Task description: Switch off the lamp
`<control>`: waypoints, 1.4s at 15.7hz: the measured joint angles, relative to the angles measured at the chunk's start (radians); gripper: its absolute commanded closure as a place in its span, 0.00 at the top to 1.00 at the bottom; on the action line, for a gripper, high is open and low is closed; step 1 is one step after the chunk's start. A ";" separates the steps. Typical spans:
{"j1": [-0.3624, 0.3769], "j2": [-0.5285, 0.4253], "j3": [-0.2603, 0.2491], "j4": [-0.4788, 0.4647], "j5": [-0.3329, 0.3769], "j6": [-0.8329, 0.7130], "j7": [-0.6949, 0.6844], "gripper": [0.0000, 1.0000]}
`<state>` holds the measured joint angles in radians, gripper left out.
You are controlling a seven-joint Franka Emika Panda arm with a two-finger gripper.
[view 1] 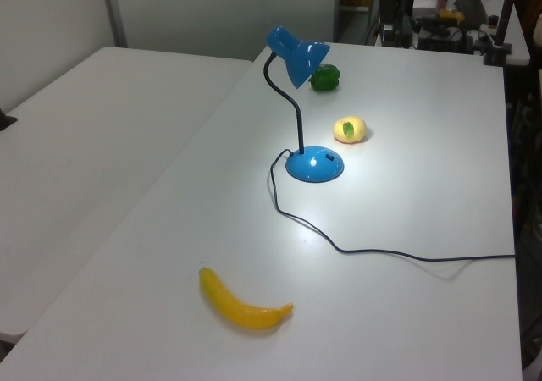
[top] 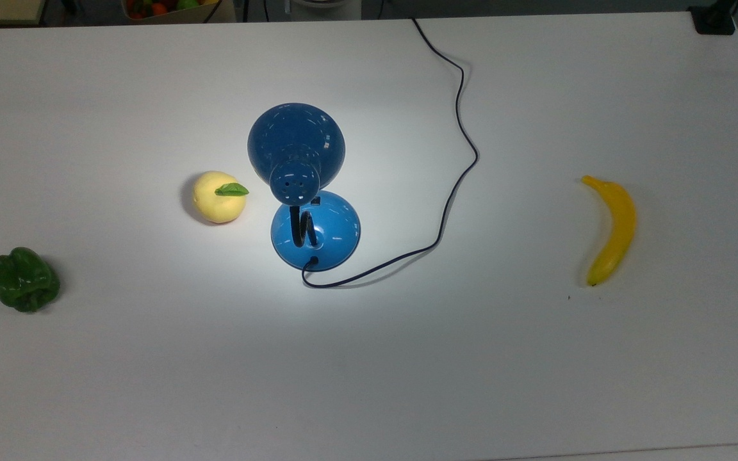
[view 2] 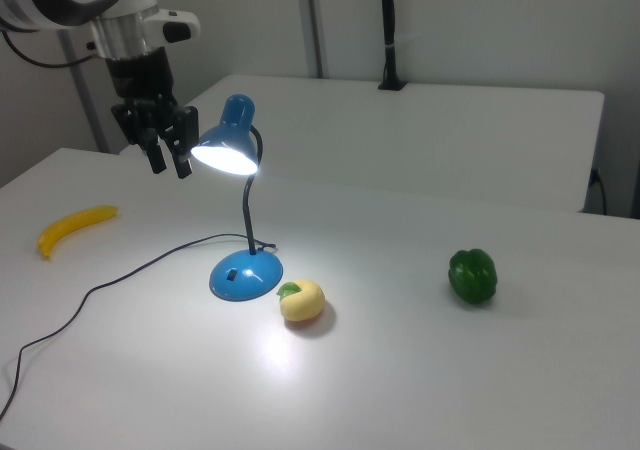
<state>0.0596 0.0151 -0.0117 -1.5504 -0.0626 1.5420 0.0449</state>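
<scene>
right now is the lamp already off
No, in the right view the lamp shade glows bright and casts a pool of light on the table around the yellow fruit.

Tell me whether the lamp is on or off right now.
On. In the right view the lamp's shade opening glows bright white, and a pool of light lies on the table around its base in the top view.

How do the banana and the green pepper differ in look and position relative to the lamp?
The banana is long, curved and yellow; the green pepper is squat, lumpy and glossy green. In the top view, the banana lies far to the right of the lamp, near the cord's side, while the pepper sits far to the left, beyond the yellow fruit. Both rest on the white table, outside the lamp's bright pool.
</scene>
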 measured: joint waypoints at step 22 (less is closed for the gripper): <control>-0.003 0.011 0.000 -0.316 0.000 0.328 0.000 0.00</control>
<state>0.0567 0.0265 -0.0117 -1.8663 -0.0626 1.8696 0.0450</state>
